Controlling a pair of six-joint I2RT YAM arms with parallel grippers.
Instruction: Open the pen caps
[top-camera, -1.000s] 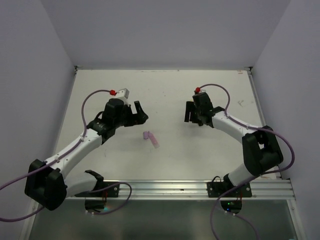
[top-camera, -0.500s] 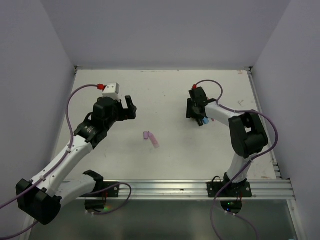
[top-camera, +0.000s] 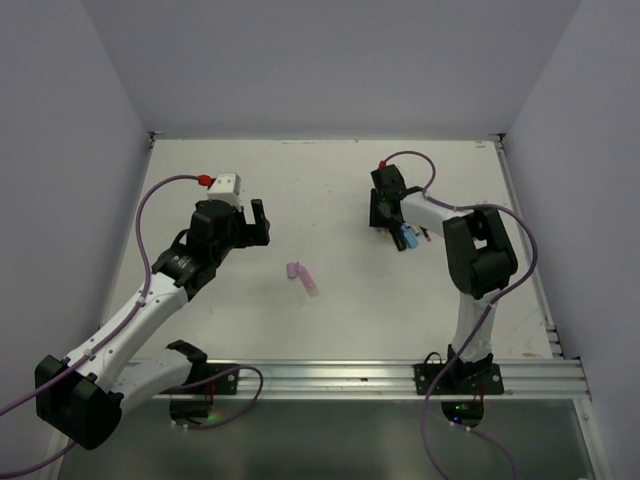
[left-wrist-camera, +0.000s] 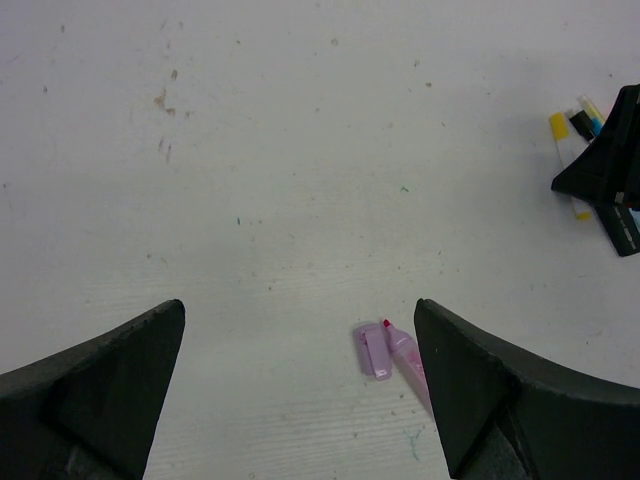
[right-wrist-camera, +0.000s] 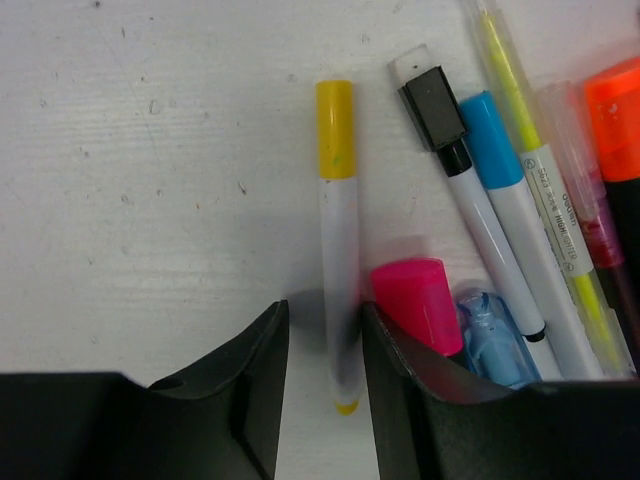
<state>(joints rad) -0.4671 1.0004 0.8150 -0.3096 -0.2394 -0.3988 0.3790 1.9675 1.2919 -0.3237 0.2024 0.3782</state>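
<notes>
In the right wrist view, a thin white pen (right-wrist-camera: 338, 220) with a yellow cap (right-wrist-camera: 334, 115) lies between the fingers of my right gripper (right-wrist-camera: 324, 308). The jaws are narrowed around it; the right finger touches it and a gap shows on the left. A pink cap (right-wrist-camera: 418, 300) and a blue highlighter (right-wrist-camera: 490, 345) lie just to its right. A lilac highlighter (left-wrist-camera: 405, 352) lies uncapped mid-table with its loose lilac cap (left-wrist-camera: 373, 351) beside it. My left gripper (left-wrist-camera: 298, 320) hovers wide open above and left of them, holding nothing.
More pens lie in the cluster: black-capped (right-wrist-camera: 432, 100), blue-capped (right-wrist-camera: 490, 140), a thin yellow one (right-wrist-camera: 510, 90) and an orange cap (right-wrist-camera: 615, 90). From above the cluster (top-camera: 408, 238) sits by the right gripper (top-camera: 385, 212). White walls enclose the table (top-camera: 330, 180).
My right gripper has shifted slightly up-left over the pen cluster and its jaws have narrowed around the yellow-capped pen. My left gripper has swung left, away from the lilac highlighter, and stays open.
</notes>
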